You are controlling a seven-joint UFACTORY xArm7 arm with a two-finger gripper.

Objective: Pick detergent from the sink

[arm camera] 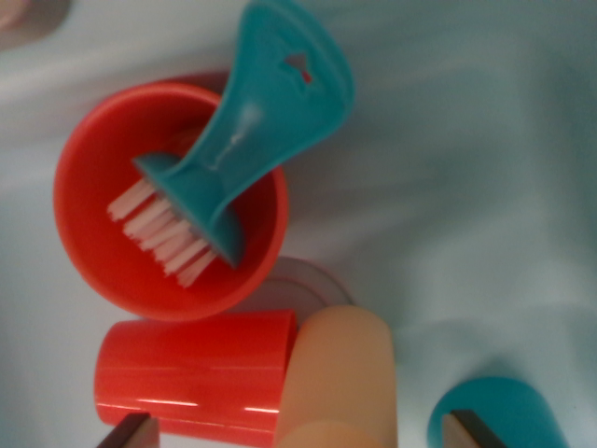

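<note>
Detergent bottle (338,378) at six o'clock sits unlifted between our gripper's (297,434) spread fingertips; we hold nothing, so closing and lifting remain.

This looks like a toy kitchen sink set up for play washing-up. A pale blue moulded basin (466,187) fills the view. In it sit 1 red plastic bowl (93,233) holding a teal dish brush (252,131) with white bristles, and nearer, 1 red cup (191,378) lying on its side.
</note>
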